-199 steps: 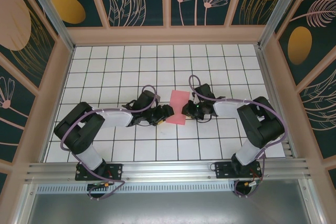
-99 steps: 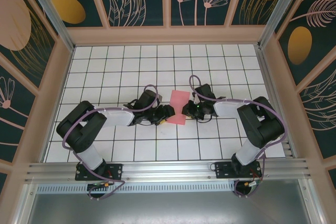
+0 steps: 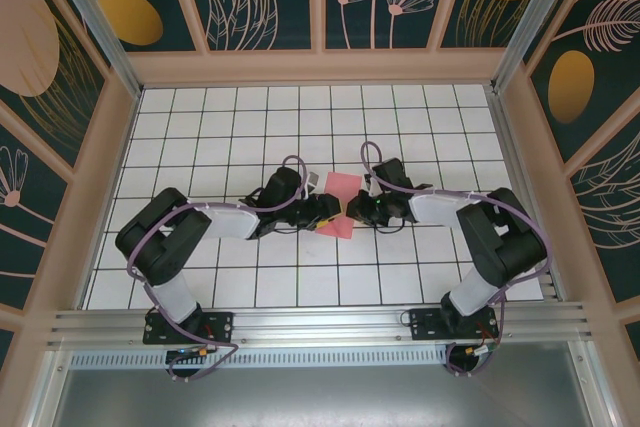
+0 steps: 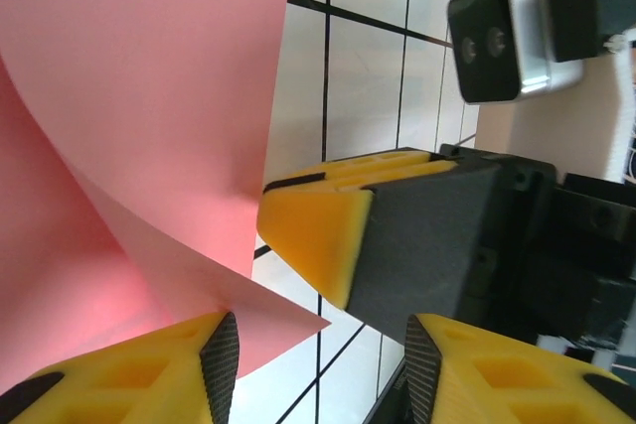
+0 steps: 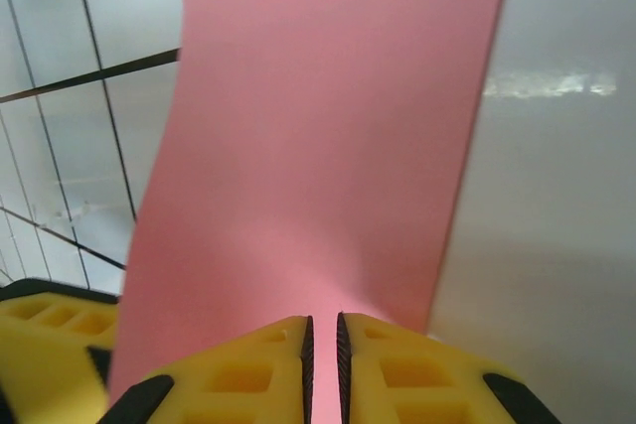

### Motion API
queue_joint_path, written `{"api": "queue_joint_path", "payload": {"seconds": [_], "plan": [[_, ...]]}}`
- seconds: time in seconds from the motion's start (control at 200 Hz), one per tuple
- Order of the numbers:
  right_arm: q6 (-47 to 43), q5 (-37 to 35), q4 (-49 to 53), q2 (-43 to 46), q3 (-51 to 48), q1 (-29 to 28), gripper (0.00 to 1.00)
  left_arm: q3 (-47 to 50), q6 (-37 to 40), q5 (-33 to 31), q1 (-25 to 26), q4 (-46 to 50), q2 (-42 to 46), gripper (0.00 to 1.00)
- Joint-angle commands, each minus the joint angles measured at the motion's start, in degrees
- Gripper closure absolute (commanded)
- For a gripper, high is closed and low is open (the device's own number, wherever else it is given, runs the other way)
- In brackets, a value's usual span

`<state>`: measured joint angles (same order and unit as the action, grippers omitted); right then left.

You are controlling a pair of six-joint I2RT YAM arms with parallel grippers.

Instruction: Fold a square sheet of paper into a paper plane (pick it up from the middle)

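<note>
The pink-red square sheet of paper lies folded over in the middle of the white grid table, squeezed between both grippers. My right gripper is at its right edge. In the right wrist view its yellow fingers are slightly open over the sheet of paper, which runs up and away from them. My left gripper is at the sheet's left side. The left wrist view shows it open, with a raised pointed corner of the sheet of paper between the jaws, near the left pad.
The right gripper's yellow fingertip and the right wrist camera sit very close in front of my left gripper. Wooden frame walls enclose the grid table. Both arm bases stand at the near edge.
My left gripper has slid right onto the sheet's left edge and its jaws have narrowed. The sheet's near corner has lifted and buckled. The right gripper has barely moved.
</note>
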<state>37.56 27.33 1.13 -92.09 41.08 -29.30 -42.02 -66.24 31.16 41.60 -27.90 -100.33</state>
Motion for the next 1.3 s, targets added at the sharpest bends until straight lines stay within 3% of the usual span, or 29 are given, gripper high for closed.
{"api": "queue_joint_path", "payload": {"seconds": [0.0, 0.25, 0.44, 0.666, 0.986, 1.131, 1.296], "plan": [[-1.2, 0.94, 1.24, 2.8, 0.59, 0.77, 0.82, -0.61, -1.58, 1.31, 0.31, -4.76, -1.47, 0.49], [-1.51, 1.37, 0.42, 7.34, -1.49, 2.22, 0.78, -0.48, -1.48, 0.29, 0.3, -5.36, -2.23, 0.51], [-1.2, 4.45, -1.94, 7.98, -2.83, 2.14, 0.71, -0.19, -0.8, -1.08, 0.32, -3.4, -2.25, 0.64], [-1.26, 7.17, -5.05, 8.35, -3.46, 1.71, 0.7, -0.43, -0.08, -2.55, 0.29, -1.45, -2.78, 0.85], [-2.25, 7.82, -5.74, 5.59, -2.0, 0.21, 0.69, -0.3, -0.03, -2.61, 0.32, -1.8, -2.95, 0.91], [-2.66, 7.99, -5.66, 4.34, -1.53, -0.12, 0.74, -0.32, -0.04, -2.59, 0.27, -2.1, -2.9, 0.94], [-3.5, 5.26, -3.59, 2.86, -0.44, -0.12, 0.89, -0.17, -0.08, -2.17, 0.31, -2.83, -2.85, 0.95]]}}
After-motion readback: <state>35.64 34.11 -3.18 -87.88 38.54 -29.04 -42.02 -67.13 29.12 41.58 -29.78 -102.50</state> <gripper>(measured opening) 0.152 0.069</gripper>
